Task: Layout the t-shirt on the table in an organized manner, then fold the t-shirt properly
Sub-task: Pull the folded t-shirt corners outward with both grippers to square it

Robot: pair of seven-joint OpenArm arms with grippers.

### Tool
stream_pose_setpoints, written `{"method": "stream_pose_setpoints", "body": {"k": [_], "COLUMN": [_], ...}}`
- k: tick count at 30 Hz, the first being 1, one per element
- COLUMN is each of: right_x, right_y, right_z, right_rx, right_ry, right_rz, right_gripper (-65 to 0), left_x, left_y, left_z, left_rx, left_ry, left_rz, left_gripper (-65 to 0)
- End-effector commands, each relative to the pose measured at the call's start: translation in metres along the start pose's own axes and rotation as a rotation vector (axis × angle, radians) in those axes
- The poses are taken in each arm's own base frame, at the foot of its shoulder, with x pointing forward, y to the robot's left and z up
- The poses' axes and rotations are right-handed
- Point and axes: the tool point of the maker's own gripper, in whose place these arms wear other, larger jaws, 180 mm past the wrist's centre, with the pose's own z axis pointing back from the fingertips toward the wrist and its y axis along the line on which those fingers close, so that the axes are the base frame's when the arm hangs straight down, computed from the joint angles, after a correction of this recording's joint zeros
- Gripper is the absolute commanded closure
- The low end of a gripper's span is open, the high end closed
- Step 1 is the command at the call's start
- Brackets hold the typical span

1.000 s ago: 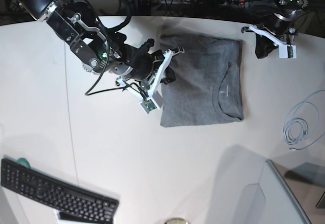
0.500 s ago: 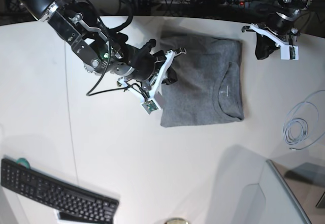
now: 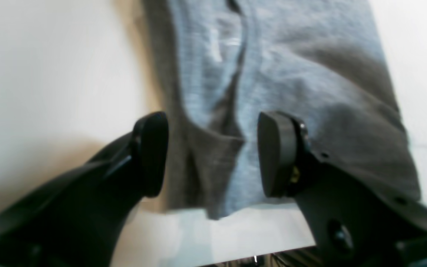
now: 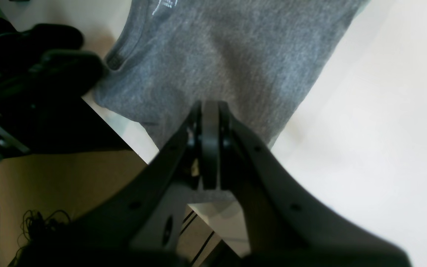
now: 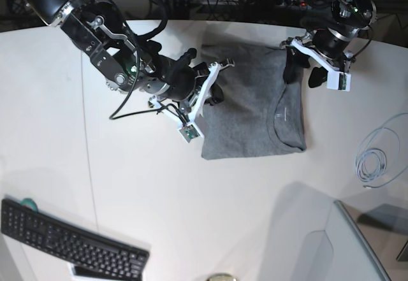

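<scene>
The grey t-shirt [image 5: 255,102] lies folded into a rectangle on the white table [image 5: 191,217], collar toward the right. My left gripper [image 5: 302,74] hovers open over the shirt's far right corner. In the left wrist view its fingers [image 3: 150,152] straddle the fabric [image 3: 272,66] by the collar edge, with nothing clamped between them. My right gripper [image 5: 215,95] is shut at the shirt's left edge. In the right wrist view [image 4: 209,148] its closed tips sit over the grey cloth [image 4: 235,48]; no fabric shows between them.
A black keyboard [image 5: 70,243] lies at the near left corner. A coiled white cable [image 5: 373,163] rests at the right. A grey flat object [image 5: 357,243] fills the near right corner. The table's dark far edge [image 5: 268,20] runs just behind the shirt.
My left gripper has moved from beside the shirt's far right corner to over it and has opened. The right arm has barely shifted.
</scene>
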Motion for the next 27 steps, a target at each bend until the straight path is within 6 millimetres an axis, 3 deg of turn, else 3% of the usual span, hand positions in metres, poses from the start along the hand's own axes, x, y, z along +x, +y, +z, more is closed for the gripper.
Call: {"method": "stream_pose_setpoints", "body": {"k": [1,9,11,15,16,21,27], "right_x": [0.013,0.013,0.013,0.013,0.013,0.014,0.014], "right_y": [0.005,0.005,0.005,0.005,0.005,0.005,0.005], "right_z": [0.002,0.002,0.002,0.002,0.002,0.002,0.002], "right_rx": [0.020,0.021,0.021,0.021,0.021,0.020,0.019], "right_ry": [-0.041,-0.041,-0.041,-0.041,-0.041,-0.042,-0.042], "right_rz": [0.014,0.013,0.013,0.013,0.013,0.012,0.013], "right_gripper": [0.0,0.0,0.0,0.0,0.0,0.0,0.0], "left_x": [0.010,-0.006,-0.006,-0.013,-0.015,-0.029,-0.022], "left_y": [0.003,0.017,0.017,0.018,0.018,0.028,0.051], "left_z": [-0.001,-0.012,-0.012,-0.013,-0.014,-0.012,-0.001], "left_rx": [0.006,0.026,0.028,0.027,0.026,0.050,0.118], "left_ry": [-0.039,-0.002,-0.003,0.014,0.019,0.042,0.014], "left_rz": [0.007,0.067,0.068,0.081,0.087,0.125,0.142], "left_gripper": [-36.7,-34.6,-25.8,-1.5,0.0,0.0,0.0]}}
